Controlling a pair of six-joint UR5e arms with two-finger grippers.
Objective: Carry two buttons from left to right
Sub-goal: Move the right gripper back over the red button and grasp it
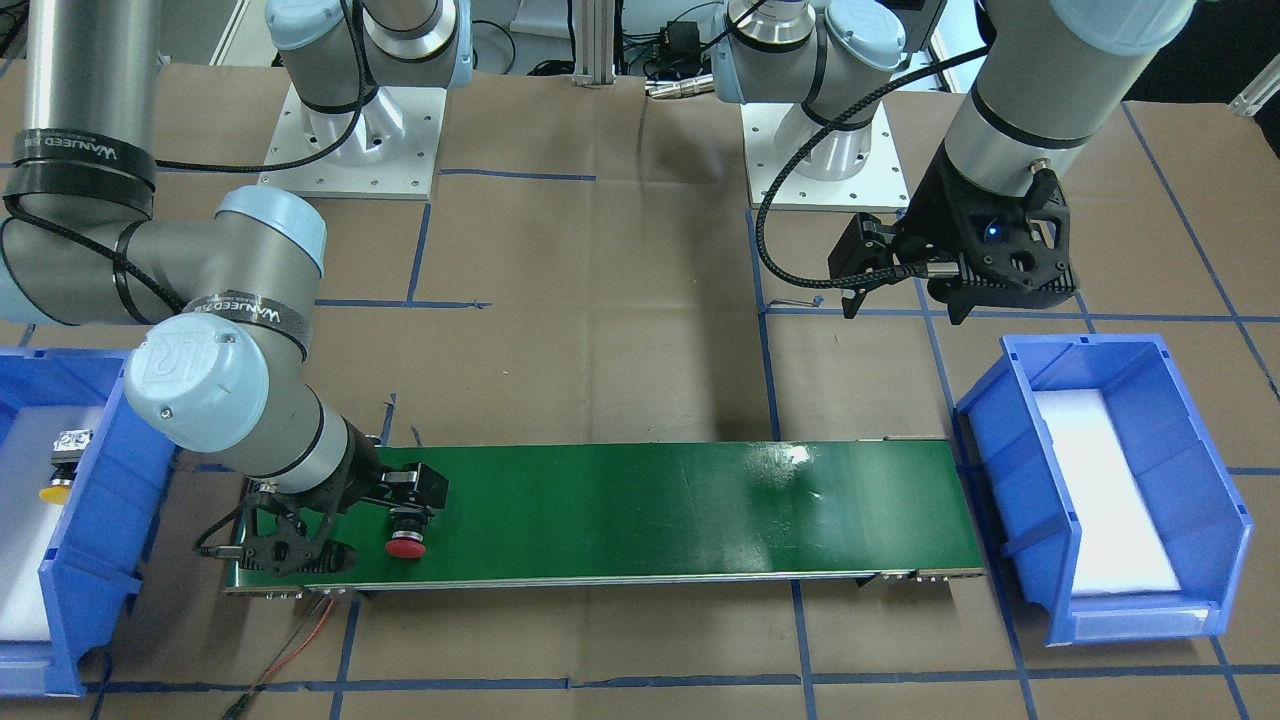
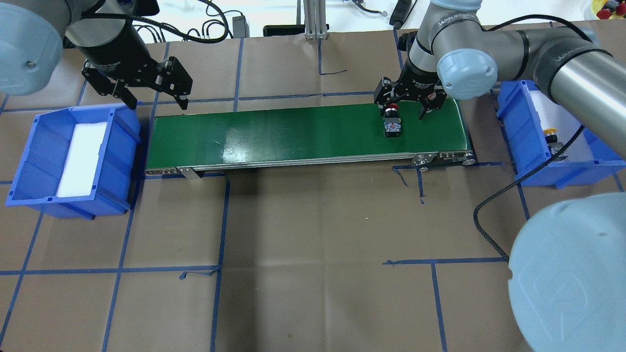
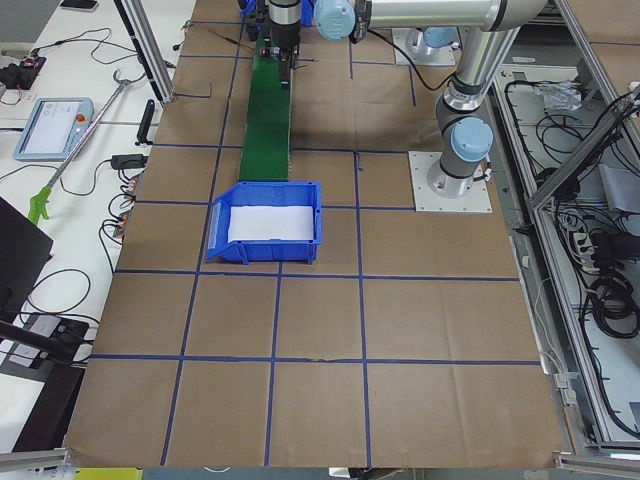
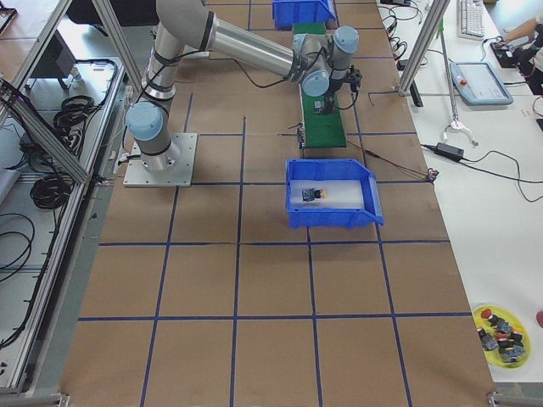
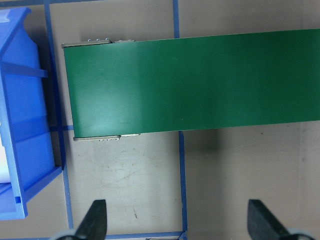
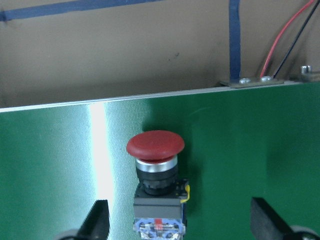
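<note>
The red-capped button [image 6: 155, 172] lies on its side on the green conveyor belt [image 2: 293, 132] near its right end, and shows in the overhead view [image 2: 392, 122]. My right gripper [image 2: 403, 111] is open just above it, with the fingers [image 6: 98, 220] standing on either side of the button and not clamping it. The yellow-capped button [image 2: 551, 132] lies in the blue bin on the right [image 2: 587, 164]. My left gripper [image 2: 156, 95] is open and empty, hovering beyond the belt's left end.
A blue bin with a white foam liner [image 2: 29, 161] sits at the belt's left end and holds nothing. Red and black wires [image 6: 280, 45] run off the belt's far corner. Blue tape lines cross the brown paper tabletop.
</note>
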